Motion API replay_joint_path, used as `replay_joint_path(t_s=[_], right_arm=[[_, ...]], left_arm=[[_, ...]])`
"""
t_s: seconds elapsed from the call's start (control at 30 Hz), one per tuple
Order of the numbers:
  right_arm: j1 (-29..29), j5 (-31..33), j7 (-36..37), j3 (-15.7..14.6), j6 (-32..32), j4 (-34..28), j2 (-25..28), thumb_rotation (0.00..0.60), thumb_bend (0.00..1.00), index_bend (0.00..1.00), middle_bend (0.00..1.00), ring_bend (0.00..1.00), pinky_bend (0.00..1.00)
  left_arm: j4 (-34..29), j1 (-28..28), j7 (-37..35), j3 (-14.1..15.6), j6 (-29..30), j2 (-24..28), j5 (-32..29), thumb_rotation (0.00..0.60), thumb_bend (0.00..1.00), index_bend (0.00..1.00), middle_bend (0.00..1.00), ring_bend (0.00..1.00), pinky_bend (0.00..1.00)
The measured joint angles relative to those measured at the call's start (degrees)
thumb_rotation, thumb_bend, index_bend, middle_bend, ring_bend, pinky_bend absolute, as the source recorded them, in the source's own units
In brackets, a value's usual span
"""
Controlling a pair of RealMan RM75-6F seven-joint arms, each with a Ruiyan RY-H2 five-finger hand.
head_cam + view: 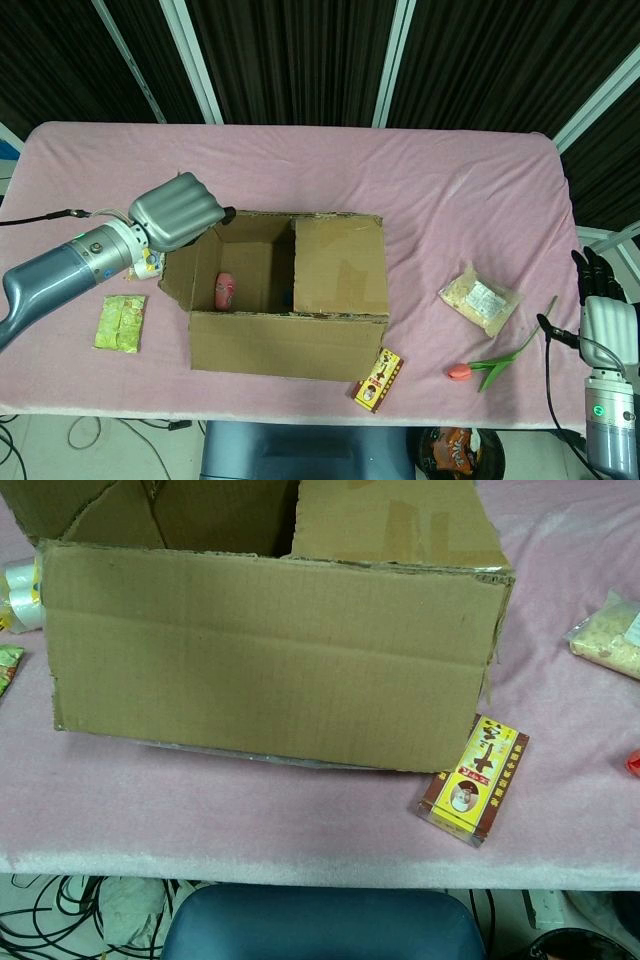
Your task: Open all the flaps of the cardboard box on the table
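Observation:
The cardboard box (288,345) stands at the table's front middle and fills the chest view (270,660). Its left flap (188,272) leans outward to the left. The right flap (340,265) lies flat over the right half. My left hand (178,210) sits at the left flap's upper outer edge, fingers curled over it. Through the uncovered left half a small red object (225,290) shows on the box floor. My right hand (598,285) hangs off the table's right end, fingers straight and holding nothing. Neither hand shows in the chest view.
A yellow-and-red carton (377,380) (473,790) lies by the box's front right corner. A clear bag of grain (480,298) and a red tulip (490,365) lie to the right. A green packet (120,322) lies left of the box, below my left arm.

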Motion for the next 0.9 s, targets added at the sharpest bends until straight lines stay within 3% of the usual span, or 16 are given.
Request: replay_joint_path(t_s=[0.37,0.83,0.9], right_arm=[[-0.1,-0.2,-0.4,-0.1,0.1,-0.4,-0.1,0.6,0.25,0.0,0.0,0.0,0.21],[-0.3,-0.6,-1.1,-0.1,0.5,-0.9,-0.1,0.6,0.25,0.0,0.0,0.0,0.21],[-0.3,-0.6,-1.2,-0.2,0.5,-0.9,-0.1,0.6,0.25,0.0,0.0,0.0,0.21]], left_arm=[[-3.2,7.9,-3.6,1.8,7.3,6.4,3.4,0.6,1.0,0.34,0.59,0.67,0.64],[-2.0,16.5,-5.6,6.2,11.1,7.6,6.3,0.6,1.0,0.33,0.57,0.66,0.63],[-1.7,17.8,-5.6,6.8,12.1,7.6,6.4,0.6,0.89,0.3,0.53,0.61,0.57]])
